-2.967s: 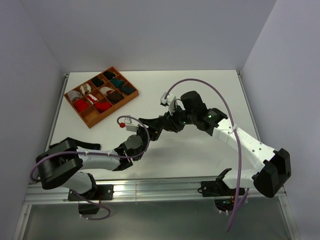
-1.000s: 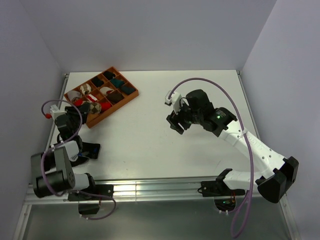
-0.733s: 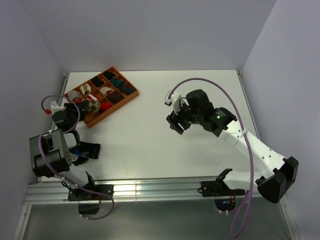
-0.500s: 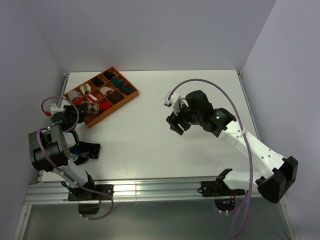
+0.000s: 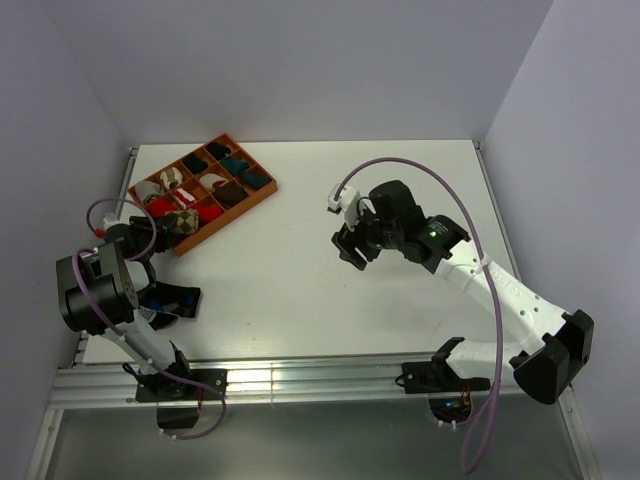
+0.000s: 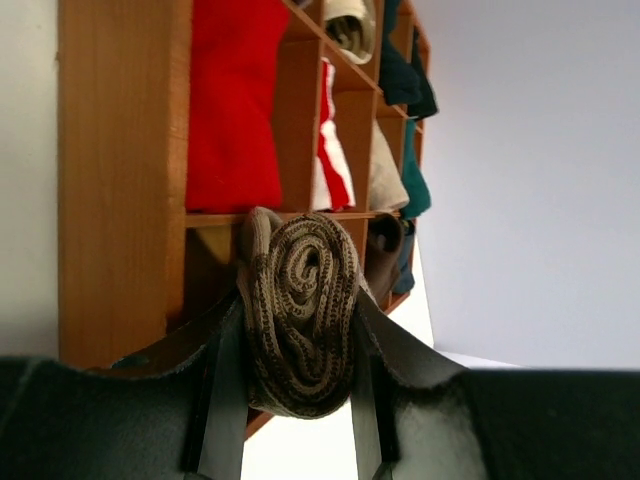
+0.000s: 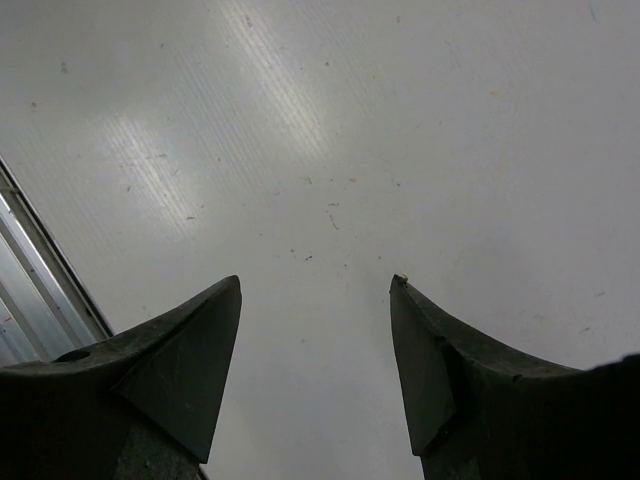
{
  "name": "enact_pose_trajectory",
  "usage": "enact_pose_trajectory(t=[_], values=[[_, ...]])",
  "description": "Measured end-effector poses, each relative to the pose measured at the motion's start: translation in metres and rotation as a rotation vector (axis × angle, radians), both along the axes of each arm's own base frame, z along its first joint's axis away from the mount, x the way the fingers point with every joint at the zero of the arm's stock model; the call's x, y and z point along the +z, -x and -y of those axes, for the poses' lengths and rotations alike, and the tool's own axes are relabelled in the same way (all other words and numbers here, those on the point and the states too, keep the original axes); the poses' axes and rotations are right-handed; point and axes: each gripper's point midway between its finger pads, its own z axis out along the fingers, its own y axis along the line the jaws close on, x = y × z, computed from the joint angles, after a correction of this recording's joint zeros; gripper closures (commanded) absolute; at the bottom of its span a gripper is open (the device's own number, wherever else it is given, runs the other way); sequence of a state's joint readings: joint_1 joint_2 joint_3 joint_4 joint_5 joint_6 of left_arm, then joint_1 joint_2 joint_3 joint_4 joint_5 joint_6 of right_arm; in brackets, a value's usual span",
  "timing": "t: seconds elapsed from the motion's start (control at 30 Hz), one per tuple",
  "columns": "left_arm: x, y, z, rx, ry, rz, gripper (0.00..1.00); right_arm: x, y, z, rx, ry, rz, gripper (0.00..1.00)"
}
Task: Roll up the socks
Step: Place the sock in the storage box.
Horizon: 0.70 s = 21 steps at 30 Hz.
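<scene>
Top view: the left gripper [image 5: 172, 226] holds the rolled tan-and-brown argyle sock [image 5: 184, 221] over the orange wooden divided tray [image 5: 236, 214], at its near corner.

Left wrist: the jaws clamp the roll. Best to seat it squarely in a cell before releasing.

Right wrist: the right gripper [image 7: 315, 345] gapes wide, empty, well apart from the tray.

plain pale walls enclose a white table [image 5: 300, 290].

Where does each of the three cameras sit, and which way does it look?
Top external: above and behind the bases, looking down on the table, tray, left arm, right arm.
Left wrist: on the left gripper, facing the tray; its jaws clamp the rolled argyle sock.
Right wrist: on the right gripper, facing the table; open jaws show.
Shared by top and left wrist: tray, sock.
</scene>
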State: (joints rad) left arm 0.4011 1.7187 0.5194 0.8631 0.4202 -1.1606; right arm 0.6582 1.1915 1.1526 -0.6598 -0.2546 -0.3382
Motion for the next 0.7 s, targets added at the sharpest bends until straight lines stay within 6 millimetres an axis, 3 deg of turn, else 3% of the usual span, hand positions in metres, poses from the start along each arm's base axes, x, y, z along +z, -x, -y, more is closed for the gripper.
enact_pose_trajectory(t=[0.7], values=[[-0.015, 0.004, -0.013, -0.007, -0.085, -0.276, 1.0, -0.022, -0.006, -0.002, 0.006, 0.058, -0.044, 0.34]])
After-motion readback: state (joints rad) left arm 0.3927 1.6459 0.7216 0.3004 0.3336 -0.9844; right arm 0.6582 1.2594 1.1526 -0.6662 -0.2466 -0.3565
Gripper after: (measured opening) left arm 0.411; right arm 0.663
